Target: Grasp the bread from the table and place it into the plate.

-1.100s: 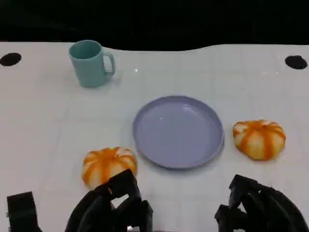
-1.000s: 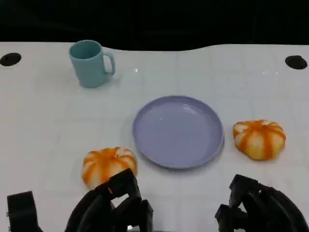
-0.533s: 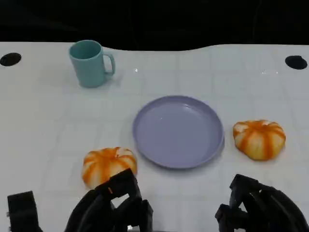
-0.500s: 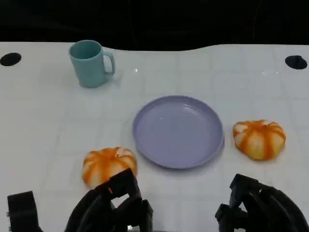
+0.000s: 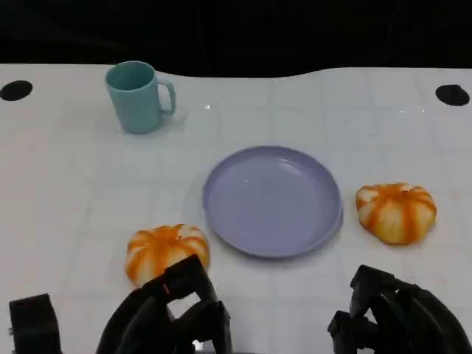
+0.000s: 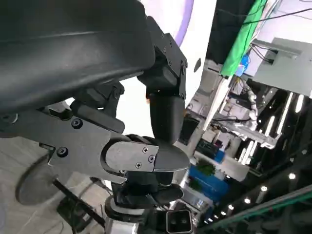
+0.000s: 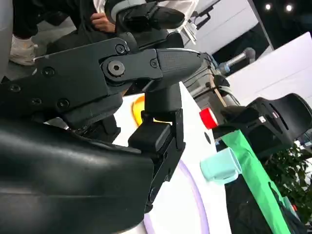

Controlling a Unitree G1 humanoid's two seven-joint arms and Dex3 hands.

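The white table [image 5: 66,184] spreads across most of the frame, dark background along the top edge. At centre sits the lavender plate [image 5: 272,200], nothing on it. Two orange-striped breads lie on the table: the left bread [image 5: 166,251] at lower left of the plate, just beside its rim, and the right bread [image 5: 396,212] to the plate's right, near its rim but apart. A teal mug [image 5: 138,96] stands upright at upper left, handle to the right. At the bottom edge, the left hand [image 5: 166,317] sits just below the left bread, fingers loosely apart, holding nothing. The right hand [image 5: 394,317] at lower right is likewise empty, fingers apart.
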